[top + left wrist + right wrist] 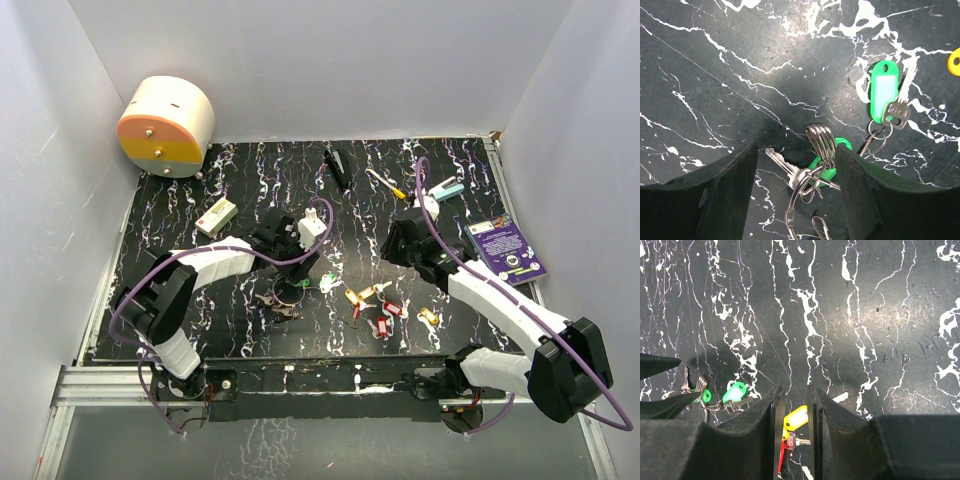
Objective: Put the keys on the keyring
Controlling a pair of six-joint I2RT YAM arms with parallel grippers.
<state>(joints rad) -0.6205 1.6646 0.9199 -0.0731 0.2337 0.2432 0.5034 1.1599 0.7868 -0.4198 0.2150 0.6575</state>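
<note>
The keyring (799, 196), a silver wire ring with a silver key, a stack of split rings and green tags (884, 95), lies on the black marbled table between my left gripper's (795, 150) open jaws, close to the right finger (875, 195). In the top view my left gripper (285, 288) is low over the keyring (290, 296). Loose keys with gold and red heads (378, 308) lie to its right. My right gripper (792, 390) hangs above them with a narrow gap between its jaws and nothing in it. A yellow-headed key (796, 418) shows through the gap.
A cream and orange round container (165, 125) stands at the back left. A small white box (215, 215), a black tool (338, 168), a yellow-handled screwdriver (385, 183) and a purple card (507, 250) lie toward the back and right. White walls enclose the table.
</note>
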